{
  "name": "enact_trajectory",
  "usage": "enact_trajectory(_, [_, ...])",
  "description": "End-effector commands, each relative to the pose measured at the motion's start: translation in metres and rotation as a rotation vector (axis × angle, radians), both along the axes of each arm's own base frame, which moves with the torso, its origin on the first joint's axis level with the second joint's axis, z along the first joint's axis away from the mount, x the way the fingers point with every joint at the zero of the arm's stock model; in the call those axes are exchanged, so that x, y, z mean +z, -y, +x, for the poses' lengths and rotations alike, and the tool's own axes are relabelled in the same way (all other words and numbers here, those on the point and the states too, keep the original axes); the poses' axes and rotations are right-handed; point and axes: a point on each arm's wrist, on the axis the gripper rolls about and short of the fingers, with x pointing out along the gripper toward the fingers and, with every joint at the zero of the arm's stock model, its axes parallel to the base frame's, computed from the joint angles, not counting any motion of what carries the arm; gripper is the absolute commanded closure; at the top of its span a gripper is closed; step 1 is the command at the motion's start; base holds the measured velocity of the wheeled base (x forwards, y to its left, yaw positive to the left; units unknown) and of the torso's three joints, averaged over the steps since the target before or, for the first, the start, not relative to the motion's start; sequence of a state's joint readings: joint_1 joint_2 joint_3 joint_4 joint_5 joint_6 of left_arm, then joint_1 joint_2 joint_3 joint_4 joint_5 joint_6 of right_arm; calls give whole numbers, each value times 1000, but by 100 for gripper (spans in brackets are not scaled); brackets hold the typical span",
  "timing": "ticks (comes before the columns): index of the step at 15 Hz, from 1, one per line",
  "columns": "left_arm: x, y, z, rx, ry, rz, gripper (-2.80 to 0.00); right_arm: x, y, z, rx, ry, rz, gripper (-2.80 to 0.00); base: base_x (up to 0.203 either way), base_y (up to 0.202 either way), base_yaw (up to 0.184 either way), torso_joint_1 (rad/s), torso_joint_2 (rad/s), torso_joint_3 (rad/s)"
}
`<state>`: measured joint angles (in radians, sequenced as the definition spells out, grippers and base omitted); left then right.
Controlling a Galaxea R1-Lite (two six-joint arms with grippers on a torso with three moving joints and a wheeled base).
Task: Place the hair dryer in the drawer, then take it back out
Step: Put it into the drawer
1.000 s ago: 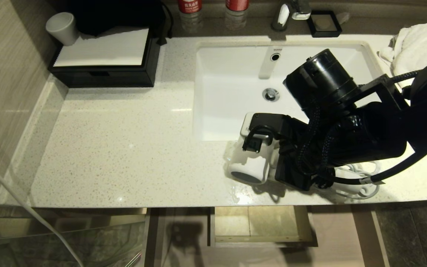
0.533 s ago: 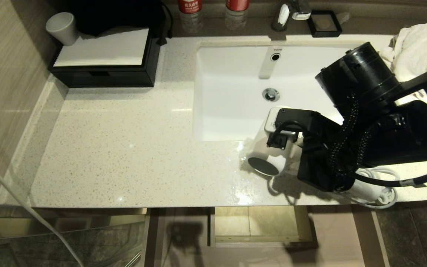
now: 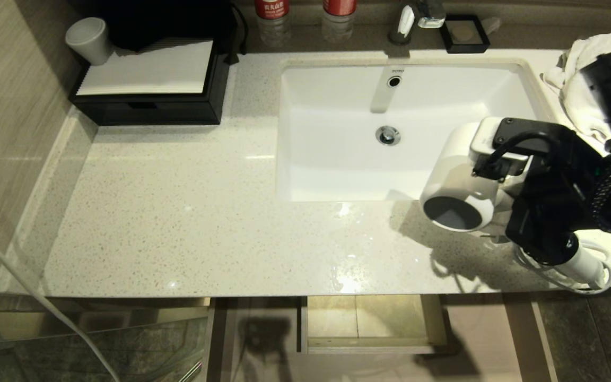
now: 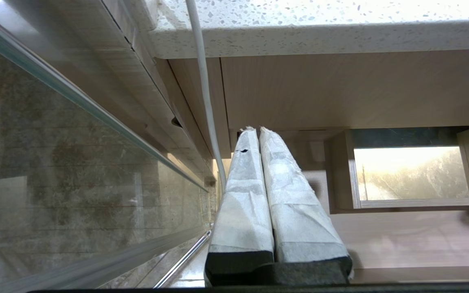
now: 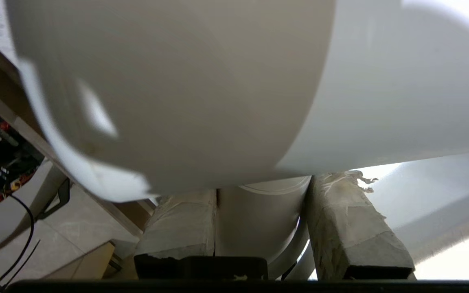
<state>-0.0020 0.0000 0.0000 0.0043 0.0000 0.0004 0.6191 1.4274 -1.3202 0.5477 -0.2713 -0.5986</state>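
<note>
The white hair dryer with its thick smooth barrel (image 3: 456, 183) hangs lifted above the speckled stone tabletop (image 3: 178, 212), its slim handle clamped between my right fingers (image 5: 348, 232), the barrel just beyond their tips with its mouth toward the tabletop's front edge. Its grey cord (image 3: 592, 278) trails below my right gripper (image 3: 502, 212). Beyond the fingers lies the white sink basin (image 3: 337, 159). The light brown wood-grain drawer (image 3: 372, 323) stands open below the front edge. My left gripper (image 4: 255, 132) hangs beside the cabinet, its fingers pressed together on nothing.
</note>
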Motion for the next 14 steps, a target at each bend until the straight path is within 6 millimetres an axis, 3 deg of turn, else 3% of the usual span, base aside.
enact_trajectory(1, [0, 0, 0, 0, -2, 0, 0, 14, 24, -19, -51, 57, 40, 0, 0, 0, 0, 0, 0, 0])
enact_trajectory(4, [0, 0, 0, 0, -2, 0, 0, 13, 40, -33, -97, 68, 58, 0, 0, 0, 0, 0, 0, 0])
enact_trajectory(11, [0, 0, 0, -1, -2, 0, 0, 14, 53, -51, -105, 101, 75, 0, 0, 0, 0, 0, 0, 0])
enact_trajectory(14, [0, 0, 0, 0, -1, 0, 0, 12, 67, -69, -130, 121, 86, 0, 0, 0, 0, 0, 0, 0])
